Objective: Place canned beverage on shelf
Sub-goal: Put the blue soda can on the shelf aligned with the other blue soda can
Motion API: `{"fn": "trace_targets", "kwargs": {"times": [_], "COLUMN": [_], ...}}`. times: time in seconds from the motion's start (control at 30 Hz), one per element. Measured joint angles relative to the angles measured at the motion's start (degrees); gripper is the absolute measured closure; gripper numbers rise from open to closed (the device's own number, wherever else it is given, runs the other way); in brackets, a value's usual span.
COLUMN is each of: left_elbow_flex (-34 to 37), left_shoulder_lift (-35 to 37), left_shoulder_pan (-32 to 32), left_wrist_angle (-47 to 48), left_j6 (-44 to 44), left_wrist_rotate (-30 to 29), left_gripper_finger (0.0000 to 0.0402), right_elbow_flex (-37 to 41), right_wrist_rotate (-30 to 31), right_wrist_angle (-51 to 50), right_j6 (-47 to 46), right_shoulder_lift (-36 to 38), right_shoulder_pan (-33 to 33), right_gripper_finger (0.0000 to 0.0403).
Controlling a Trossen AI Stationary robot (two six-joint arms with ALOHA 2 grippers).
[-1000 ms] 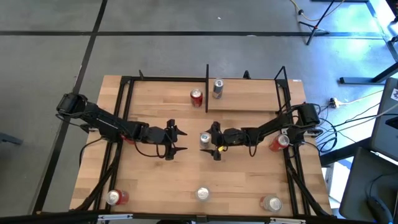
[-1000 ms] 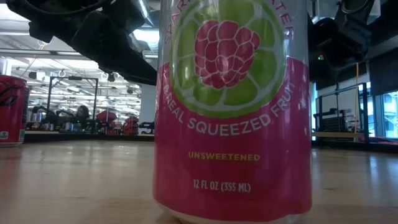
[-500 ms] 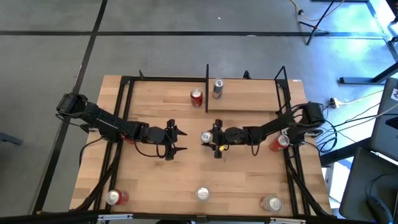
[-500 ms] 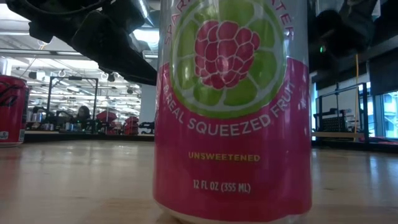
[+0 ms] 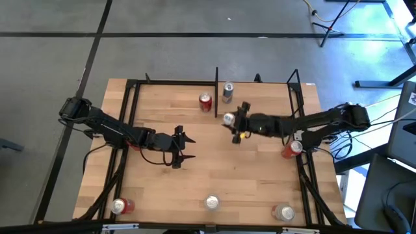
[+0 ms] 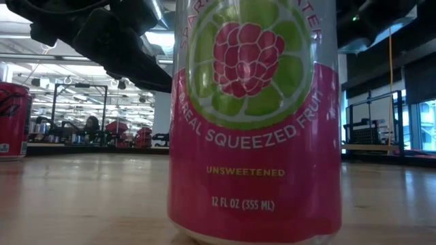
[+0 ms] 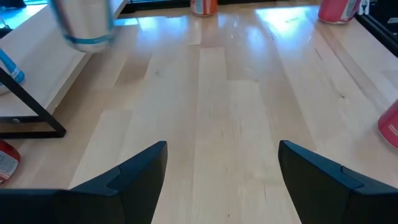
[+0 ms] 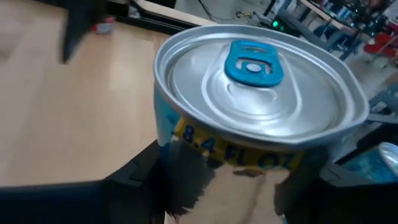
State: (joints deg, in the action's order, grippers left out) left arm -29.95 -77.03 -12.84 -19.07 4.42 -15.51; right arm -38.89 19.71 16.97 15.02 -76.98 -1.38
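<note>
My right gripper [image 5: 233, 122] is shut on a silver can with a blue tab [image 5: 227, 118], close before the near edge of the shelf [image 5: 266, 104], a light plank between black upright bars. The can fills the right wrist view [image 8: 255, 106] and shows blurred in the left wrist view [image 7: 84, 25]. Another silver can [image 5: 227, 91] stands on the shelf's left end. A red can [image 5: 205, 101] stands just left of the upright bar. My left gripper [image 5: 184, 148] is open and empty over the table's middle left, also in its wrist view [image 7: 221, 180]. My right gripper pinches the can's side wall [image 8: 186, 140] just below the top rim between its two fingers, one on either side. The fingers come level from the table's right side. The can stands upright in the hold, tab up, and seems clear of the tabletop.
Three cans stand along the near edge [image 5: 119, 207] [image 5: 212, 203] [image 5: 283, 212], and a red can [image 5: 291, 149] stands by the right frame. In the low view a pink can [image 6: 255, 116] fills the front, with a red can [image 6: 13, 119] at the left. Black frame bars [image 5: 130, 104] flank the table.
My right gripper has carried the silver can from the table's middle toward the far edge and a little to the right, up to the shelf's near edge. The can has stayed upright in the shut fingers.
</note>
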Motion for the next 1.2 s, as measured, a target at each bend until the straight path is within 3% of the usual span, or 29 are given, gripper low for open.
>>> {"fn": "trace_targets", "kwargs": {"times": [0.3,0.57,1.2], "left_elbow_flex": [0.0,0.0,0.0], "left_shoulder_lift": [0.0,0.0,0.0], "left_shoulder_pan": [0.0,0.0,0.1], "left_wrist_angle": [-0.1,-0.1,-0.4], "left_j6": [0.0,0.0,0.0], "left_wrist_rotate": [0.0,0.0,-0.1], "left_gripper_finger": [0.0114,0.0114,0.0114], "right_elbow_flex": [0.0,0.0,-0.1], "right_wrist_rotate": [-11.2,-16.5,-17.4], "right_wrist_angle": [2.1,7.3,12.9], "right_j6": [-3.0,-5.6,-5.8], "right_shoulder_lift": [-2.8,-7.9,-14.0], "right_shoulder_pan": [-13.1,-18.7,-21.7], "right_gripper_finger": [0.0194,0.0194,0.0193]}}
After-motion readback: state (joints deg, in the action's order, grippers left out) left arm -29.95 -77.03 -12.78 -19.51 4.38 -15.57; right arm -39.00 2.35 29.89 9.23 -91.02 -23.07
